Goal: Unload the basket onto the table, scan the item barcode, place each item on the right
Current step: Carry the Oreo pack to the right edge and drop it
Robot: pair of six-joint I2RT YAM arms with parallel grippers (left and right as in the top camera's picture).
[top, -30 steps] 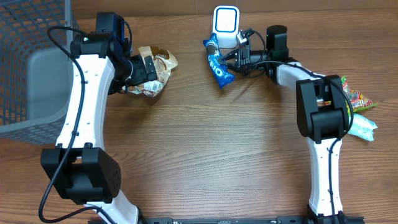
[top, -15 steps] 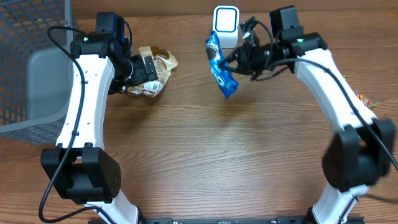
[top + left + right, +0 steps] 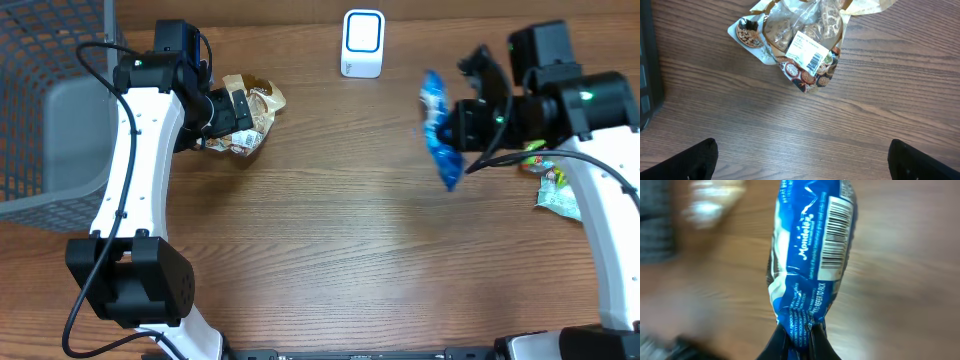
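The right gripper [image 3: 468, 124] was pressed together on the middle of a blue snack packet [image 3: 438, 140], which hung in the air over the right part of the table, well apart from the white scanner [image 3: 362, 43] at the far edge. In the wrist view the barcode [image 3: 837, 235] faced the camera, clear of the fingertips [image 3: 790, 342]. The packet looked light, its foil soft, crinkly and probably slippery, the contents likely brittle. The middle seemed the safest hold, leaving the barcode uncovered. The left gripper [image 3: 800, 162] stood spread above a brown snack bag [image 3: 805, 50] near the far-left area.
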